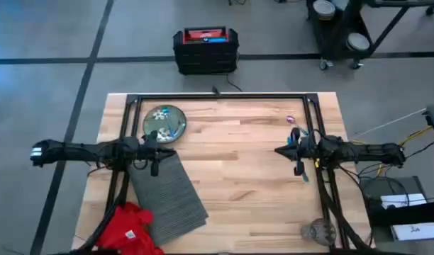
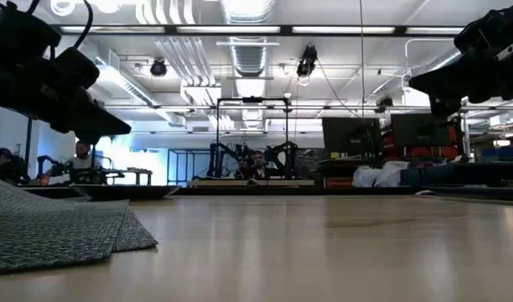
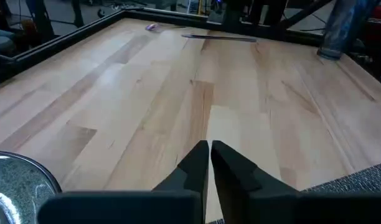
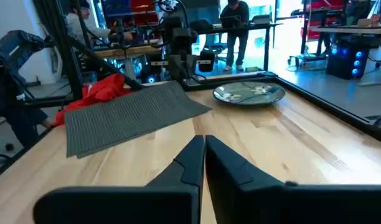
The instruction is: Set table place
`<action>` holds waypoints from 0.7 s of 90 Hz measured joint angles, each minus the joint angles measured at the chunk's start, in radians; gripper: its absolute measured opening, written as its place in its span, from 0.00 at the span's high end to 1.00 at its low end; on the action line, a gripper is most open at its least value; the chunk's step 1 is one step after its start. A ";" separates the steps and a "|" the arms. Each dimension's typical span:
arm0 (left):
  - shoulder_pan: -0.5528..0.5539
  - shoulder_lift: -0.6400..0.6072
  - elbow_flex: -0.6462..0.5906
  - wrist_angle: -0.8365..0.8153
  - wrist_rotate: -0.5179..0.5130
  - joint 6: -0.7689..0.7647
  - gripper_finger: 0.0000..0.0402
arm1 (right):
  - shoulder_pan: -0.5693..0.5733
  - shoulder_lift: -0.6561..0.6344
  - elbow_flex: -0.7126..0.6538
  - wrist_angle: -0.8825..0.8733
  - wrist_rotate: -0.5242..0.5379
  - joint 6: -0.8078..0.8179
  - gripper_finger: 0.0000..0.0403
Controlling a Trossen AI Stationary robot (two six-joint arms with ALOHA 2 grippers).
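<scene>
On the light wood table point(image 1: 238, 177), a round green flowered plate point(image 1: 164, 122) lies at the far left. A dark grey ribbed placemat point(image 1: 169, 195) lies askew at the near left, and a crumpled red napkin point(image 1: 132, 227) sits at its near corner. A purple utensil point(image 1: 291, 120) and another utensil point(image 1: 296, 136) lie at the far right under my right arm. A clear glass point(image 1: 318, 231) stands near the front right. My left gripper point(image 3: 209, 152) hovers shut between plate and placemat. My right gripper point(image 4: 203, 146) hovers shut over bare wood, pointing left.
The table's black frame point(image 1: 217, 98) runs along the far edge and down both sides. Bare wood point(image 1: 238, 163) lies between the two grippers. A black and red toolbox point(image 1: 205, 48) sits on the floor beyond the table. People stand in the room behind point(image 4: 234, 25).
</scene>
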 joint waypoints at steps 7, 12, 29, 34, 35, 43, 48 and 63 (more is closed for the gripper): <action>0.000 0.000 0.000 0.000 0.000 0.000 0.98 | 0.000 0.000 0.000 0.000 0.000 0.000 1.00; 0.000 0.000 0.000 0.000 0.000 0.000 0.98 | 0.000 0.000 0.000 0.000 0.000 0.000 1.00; 0.000 0.000 0.000 0.017 0.000 0.000 0.98 | 0.000 0.000 0.000 0.000 0.000 0.000 1.00; 0.000 0.000 0.000 0.020 0.000 0.000 0.98 | 0.000 0.000 0.000 0.000 0.000 0.000 1.00; 0.000 0.000 0.000 0.020 0.000 0.000 0.98 | 0.000 0.000 0.000 0.000 0.000 0.000 1.00; 0.000 0.000 0.000 0.037 -0.005 0.000 0.98 | 0.000 0.000 0.000 0.000 0.000 0.000 1.00; 0.000 0.000 0.000 0.056 -0.012 -0.001 0.98 | 0.000 0.000 0.000 0.000 0.000 0.000 1.00; 0.004 0.000 0.000 0.185 -0.022 -0.050 0.98 | 0.000 0.000 0.000 0.000 0.000 0.000 1.00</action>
